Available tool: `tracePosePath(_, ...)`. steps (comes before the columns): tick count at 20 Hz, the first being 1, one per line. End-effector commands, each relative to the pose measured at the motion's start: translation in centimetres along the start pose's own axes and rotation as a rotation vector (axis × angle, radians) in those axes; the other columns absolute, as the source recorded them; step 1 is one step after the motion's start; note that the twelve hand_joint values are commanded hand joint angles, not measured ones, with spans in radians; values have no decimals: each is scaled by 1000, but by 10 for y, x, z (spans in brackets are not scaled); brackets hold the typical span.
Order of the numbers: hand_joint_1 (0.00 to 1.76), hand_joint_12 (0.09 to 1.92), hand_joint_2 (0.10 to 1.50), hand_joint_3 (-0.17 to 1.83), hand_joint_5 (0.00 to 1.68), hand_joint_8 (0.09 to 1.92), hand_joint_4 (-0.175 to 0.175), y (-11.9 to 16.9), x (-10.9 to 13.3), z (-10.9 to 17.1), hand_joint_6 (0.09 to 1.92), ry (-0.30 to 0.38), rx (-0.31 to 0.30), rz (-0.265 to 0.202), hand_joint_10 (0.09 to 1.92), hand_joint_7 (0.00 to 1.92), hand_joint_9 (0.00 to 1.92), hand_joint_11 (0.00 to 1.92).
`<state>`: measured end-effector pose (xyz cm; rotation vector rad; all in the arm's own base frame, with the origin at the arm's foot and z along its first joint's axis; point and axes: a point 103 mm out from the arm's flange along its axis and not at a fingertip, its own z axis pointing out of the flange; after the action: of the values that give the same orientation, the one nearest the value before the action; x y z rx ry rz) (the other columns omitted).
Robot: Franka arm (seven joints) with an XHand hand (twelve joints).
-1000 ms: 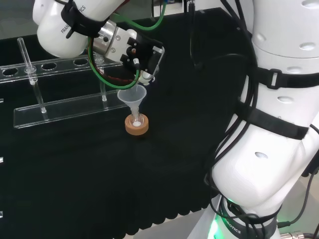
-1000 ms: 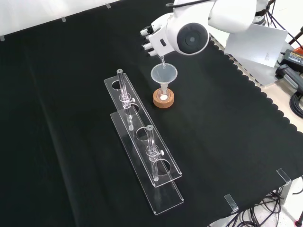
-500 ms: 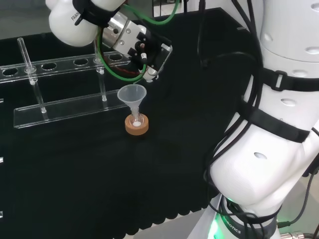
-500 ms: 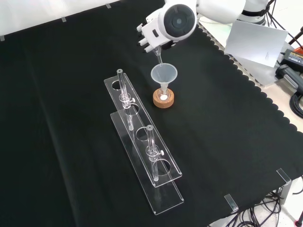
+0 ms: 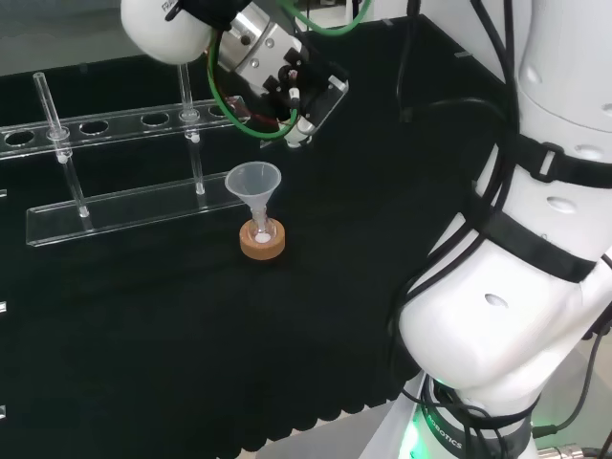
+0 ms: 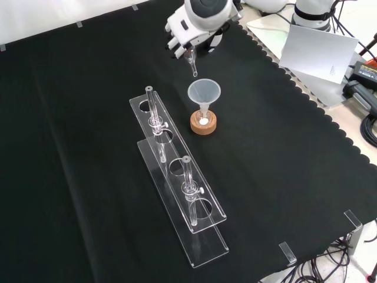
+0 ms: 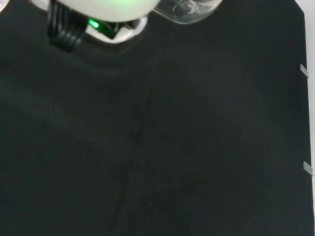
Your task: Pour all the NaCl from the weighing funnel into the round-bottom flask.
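We list: robot hand (image 6: 187, 36) curled on weighing funnel (image 6: 192, 63), spout down, held above and apart from the funnel (image 6: 204, 94) standing in the flask (image 6: 203, 120) on cork ring (image 6: 204, 125), counter (image 6: 283, 165).

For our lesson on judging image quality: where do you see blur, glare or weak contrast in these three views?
Wrist view: a blurred white part of the hand with a green glow, dark cloth beyond. Front view: even light; the clear rack shows mainly by bright edge highlights. Head view: the plastic funnel reads pale against black cloth.
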<state>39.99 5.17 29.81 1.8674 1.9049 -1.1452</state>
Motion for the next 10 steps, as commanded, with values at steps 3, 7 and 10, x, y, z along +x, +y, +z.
tracePosePath(3, 1117, 858, 676, 596, 1309, 693, 175, 7, -9, 16, 583, 71, 9, 14, 87, 816, 1263, 1055)
tracePosePath(7, 1117, 858, 677, 596, 1308, 693, 175, 10, -11, 18, 586, 93, 5, 15, 87, 816, 1263, 1055)
tracePosePath(10, 1116, 859, 677, 596, 1307, 693, 175, 11, -12, 18, 587, 105, 3, 17, 87, 817, 1264, 1055)
